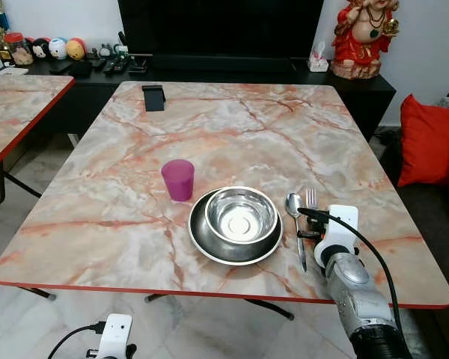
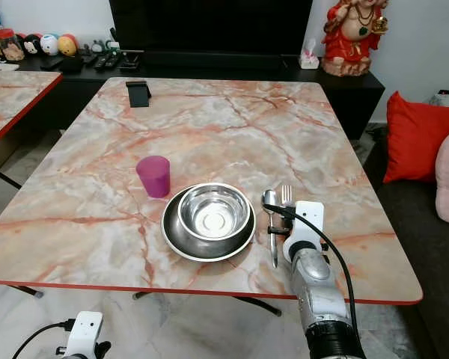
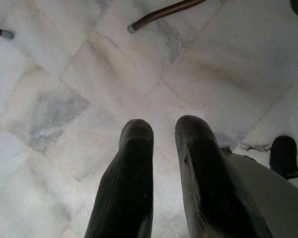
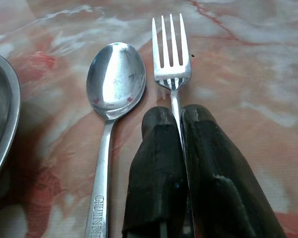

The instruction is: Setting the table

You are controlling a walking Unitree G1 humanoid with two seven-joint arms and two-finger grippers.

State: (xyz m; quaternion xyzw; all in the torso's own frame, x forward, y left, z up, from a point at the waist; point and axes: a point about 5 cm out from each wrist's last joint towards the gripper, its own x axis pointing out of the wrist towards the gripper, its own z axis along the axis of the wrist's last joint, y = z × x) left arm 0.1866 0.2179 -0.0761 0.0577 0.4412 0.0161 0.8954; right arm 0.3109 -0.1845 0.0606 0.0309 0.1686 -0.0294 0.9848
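Nearest us, our right gripper (image 4: 181, 124) was clamped on the fork (image 4: 172, 64) handle, the fork lying on the table (image 1: 232, 127) parallel to and just right of the spoon (image 4: 111, 99), tines pointing away.

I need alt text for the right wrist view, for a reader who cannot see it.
The right tool is shut on the handle of a silver metal fork lying on the pink marble table. A silver metal spoon lies beside the fork.
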